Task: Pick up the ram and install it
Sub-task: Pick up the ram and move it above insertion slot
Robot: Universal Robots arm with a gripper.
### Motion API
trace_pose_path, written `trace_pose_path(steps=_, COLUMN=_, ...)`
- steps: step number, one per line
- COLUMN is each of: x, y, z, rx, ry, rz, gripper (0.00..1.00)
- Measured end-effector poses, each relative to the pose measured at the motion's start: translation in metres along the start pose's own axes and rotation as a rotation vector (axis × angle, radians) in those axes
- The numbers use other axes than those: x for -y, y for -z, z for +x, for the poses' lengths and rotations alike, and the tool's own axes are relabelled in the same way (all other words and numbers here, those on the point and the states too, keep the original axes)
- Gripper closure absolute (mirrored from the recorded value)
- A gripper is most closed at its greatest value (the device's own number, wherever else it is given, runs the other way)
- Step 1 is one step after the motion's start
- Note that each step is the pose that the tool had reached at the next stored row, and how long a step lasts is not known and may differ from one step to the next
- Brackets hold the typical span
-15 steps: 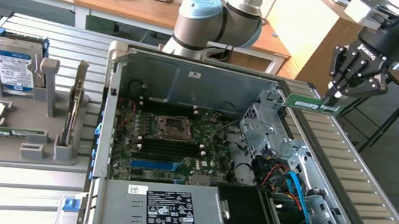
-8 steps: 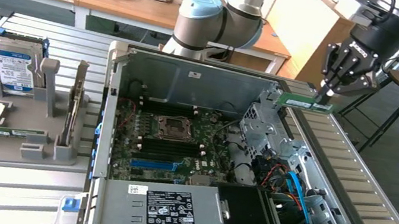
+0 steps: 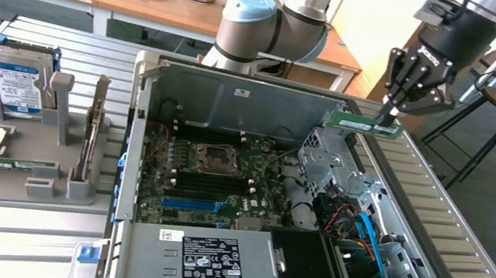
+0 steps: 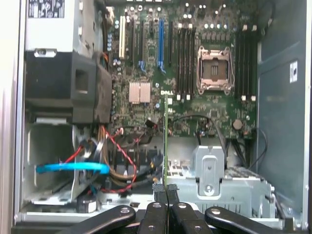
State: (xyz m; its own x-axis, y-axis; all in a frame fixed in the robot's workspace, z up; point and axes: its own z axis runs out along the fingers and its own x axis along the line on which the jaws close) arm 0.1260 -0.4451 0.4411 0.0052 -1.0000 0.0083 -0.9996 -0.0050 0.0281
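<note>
Gripper [image 3: 388,121]: closed narrow on the ram near one end; upper right of the exterior view, black fingers pointing down.
Ram [image 3: 362,125]: held level in the air, touching nothing else, above the right rim of the open computer case [image 3: 234,99]. In the wrist view it runs edge-on, a thin green line [image 4: 165,141] reaching out from the gripper [image 4: 166,197].
Under the ram: grey drive cage [image 3: 330,159], with a blue cable [image 3: 368,231] nearer the camera.
Memory slots [image 4: 185,58]: black, empty, beside the CPU socket [image 4: 213,70]; middle of the case, well apart from the ram.
Left of frame: grey fixture [image 3: 12,176] on the table [image 3: 2,242], with a hard drive [image 3: 13,79] standing in it.
Risk, grip: the hold is near one end only, so any bump would likely pivot or slip the stick.
Risk, path: the cage edge or the cable could catch the free end.
Risk, seating: a tilted or reversed stick would jam in the slot; the notch is too small to tell.
</note>
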Motion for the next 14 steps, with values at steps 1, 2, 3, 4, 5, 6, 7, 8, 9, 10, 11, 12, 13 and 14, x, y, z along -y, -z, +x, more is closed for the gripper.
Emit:
trace_pose_path(steps=1, x=-0.0037, y=-0.0002, z=0.000, rx=0.0000, ry=0.000, rz=0.0000, gripper=0.89)
trace_pose_path(steps=2, x=-0.0075, y=-0.0003, z=0.000, rx=0.0000, ry=0.000, rz=0.0000, gripper=0.89)
trace_pose_path(steps=3, x=-0.0112, y=-0.0005, z=0.000, rx=0.0000, ry=0.000, rz=0.0000, gripper=0.89)
trace_pose_path(steps=4, x=-0.0151, y=-0.0007, z=0.000, rx=0.0001, ry=0.000, rz=0.0000, gripper=0.89)
trace_pose_path(steps=5, x=-0.0187, y=-0.0008, z=0.000, rx=0.0001, ry=0.000, rz=0.0000, gripper=0.89)
trace_pose_path(steps=6, x=-0.0223, y=-0.0010, z=0.000, rx=0.0000, ry=0.000, rz=0.0000, gripper=0.89)
trace_pose_path(steps=7, x=-0.0262, y=-0.0011, z=0.000, rx=0.0001, ry=0.000, rz=0.0000, gripper=0.89)
trace_pose_path(steps=8, x=-0.0300, y=-0.0013, z=0.000, rx=0.0001, ry=0.000, rz=0.0000, gripper=0.89)
trace_pose_path(steps=9, x=-0.0336, y=-0.0015, z=0.000, rx=0.0001, ry=0.000, rz=0.0000, gripper=0.89)
trace_pose_path(steps=10, x=-0.0374, y=-0.0016, z=0.000, rx=0.0000, ry=0.000, rz=0.0001, gripper=0.89)
trace_pose_path(steps=11, x=-0.0409, y=-0.0018, z=0.000, rx=0.0001, ry=0.000, rz=0.0000, gripper=0.89)
trace_pose_path(steps=12, x=-0.0445, y=-0.0020, z=0.000, rx=0.0000, ry=0.000, rz=0.0000, gripper=0.89)
trace_pose_path(steps=13, x=-0.0478, y=-0.0022, z=0.000, rx=0.0001, ry=0.000, rz=0.0000, gripper=0.89)
trace_pose_path(steps=14, x=-0.0513, y=-0.0024, z=0.000, rx=0.0000, ry=0.000, rz=0.0000, gripper=0.89)
